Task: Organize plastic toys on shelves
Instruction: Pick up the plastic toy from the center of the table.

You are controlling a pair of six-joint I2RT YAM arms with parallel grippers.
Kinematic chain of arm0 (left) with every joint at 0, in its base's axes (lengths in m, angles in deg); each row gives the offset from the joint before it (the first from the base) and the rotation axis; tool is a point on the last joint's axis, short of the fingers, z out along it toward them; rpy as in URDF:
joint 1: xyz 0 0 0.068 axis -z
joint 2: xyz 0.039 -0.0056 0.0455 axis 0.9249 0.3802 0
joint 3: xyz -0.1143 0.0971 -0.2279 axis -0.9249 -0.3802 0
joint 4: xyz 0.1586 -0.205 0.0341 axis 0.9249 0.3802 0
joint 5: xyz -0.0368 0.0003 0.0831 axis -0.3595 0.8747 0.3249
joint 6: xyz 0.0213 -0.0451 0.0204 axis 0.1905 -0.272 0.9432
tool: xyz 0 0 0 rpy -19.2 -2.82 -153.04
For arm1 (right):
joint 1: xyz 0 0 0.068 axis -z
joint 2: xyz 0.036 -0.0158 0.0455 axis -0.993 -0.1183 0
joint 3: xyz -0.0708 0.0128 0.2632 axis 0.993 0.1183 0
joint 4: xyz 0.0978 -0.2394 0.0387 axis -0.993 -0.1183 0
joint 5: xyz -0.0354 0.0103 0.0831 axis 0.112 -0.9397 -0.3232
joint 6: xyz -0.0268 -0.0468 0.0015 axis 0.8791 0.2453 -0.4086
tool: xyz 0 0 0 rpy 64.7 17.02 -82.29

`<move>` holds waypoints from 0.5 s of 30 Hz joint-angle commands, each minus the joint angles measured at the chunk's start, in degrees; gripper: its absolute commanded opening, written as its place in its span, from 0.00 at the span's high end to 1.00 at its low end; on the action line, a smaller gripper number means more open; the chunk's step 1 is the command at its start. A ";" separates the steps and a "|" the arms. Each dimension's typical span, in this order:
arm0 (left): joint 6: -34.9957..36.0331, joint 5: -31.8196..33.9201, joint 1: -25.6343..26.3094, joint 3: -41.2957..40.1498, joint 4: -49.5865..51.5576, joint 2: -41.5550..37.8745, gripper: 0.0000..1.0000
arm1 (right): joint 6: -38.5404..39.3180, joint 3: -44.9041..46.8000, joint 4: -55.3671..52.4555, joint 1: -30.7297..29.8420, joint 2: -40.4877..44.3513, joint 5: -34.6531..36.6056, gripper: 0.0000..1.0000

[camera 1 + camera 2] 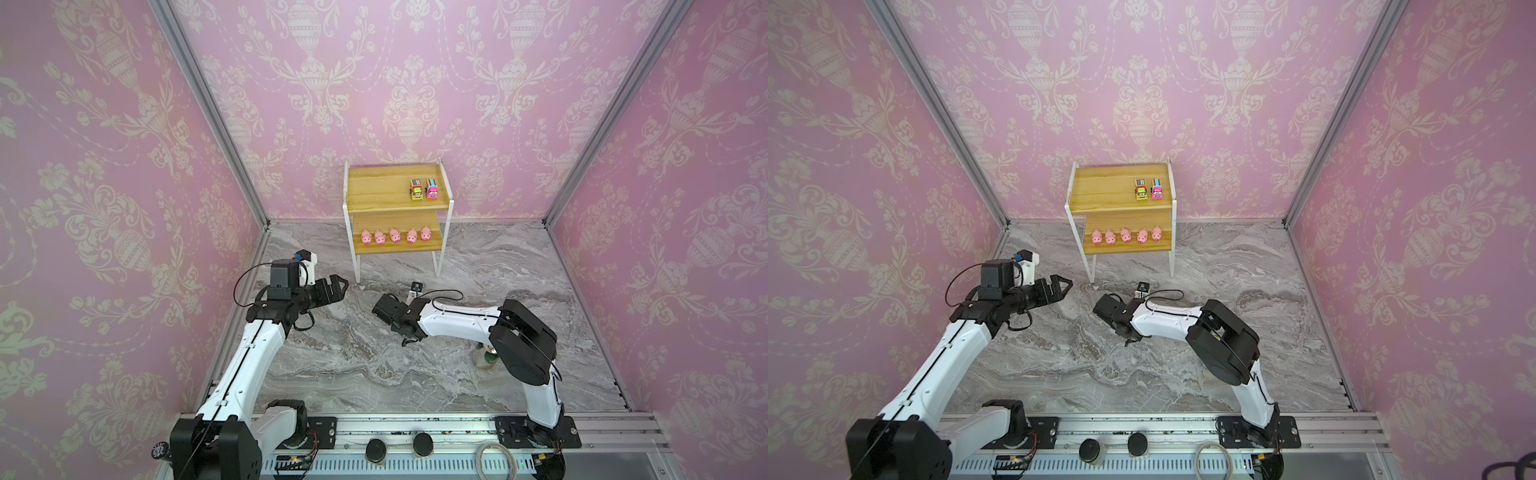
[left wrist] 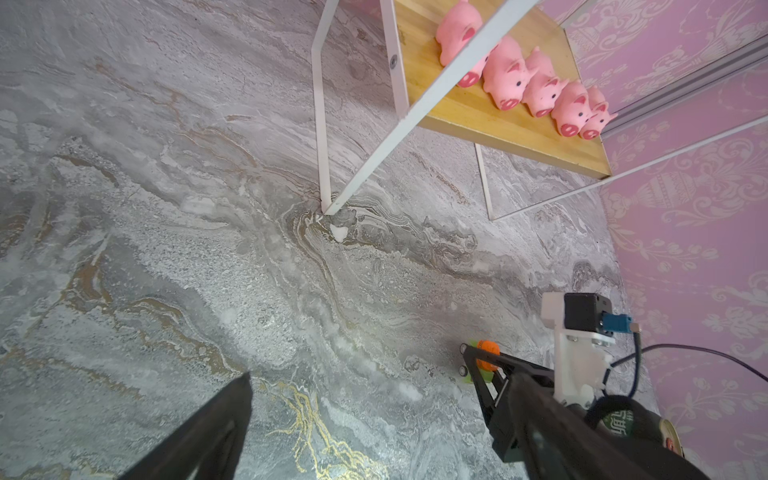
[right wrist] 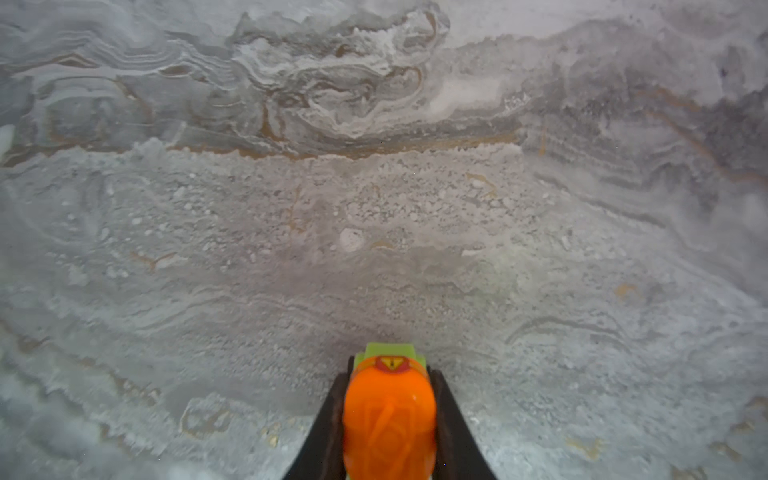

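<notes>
The shelves (image 1: 382,187) stand against the back wall. Several pink pigs (image 1: 395,235) line the lower board. A brown-green truck (image 1: 417,190) and a pink-blue truck (image 1: 432,189) sit side by side on the top board. In the right wrist view my right gripper (image 3: 390,374) is shut on the orange-green truck (image 3: 388,419), low over the marble floor in front of the shelves. From above, the gripper body (image 1: 380,311) hides that truck. My left gripper (image 1: 343,286) hovers open and empty to the left of it.
A green-labelled can (image 1: 482,359) stands on the floor, mostly hidden under my right arm's elbow. The white shelf legs (image 2: 324,166) come down close ahead of the left gripper (image 2: 380,382). Pink walls close in the floor on three sides.
</notes>
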 commanded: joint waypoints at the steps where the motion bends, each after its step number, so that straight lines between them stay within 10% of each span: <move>1: -0.55 -0.79 0.28 -0.59 -0.06 -0.91 0.02 | 15.27 -5.00 -3.27 -0.55 6.31 -1.46 0.82; 15: -1.57 -0.61 0.52 -0.68 -0.74 -0.13 0.02 | 44.97 -44.95 -21.63 1.47 6.30 -0.58 0.79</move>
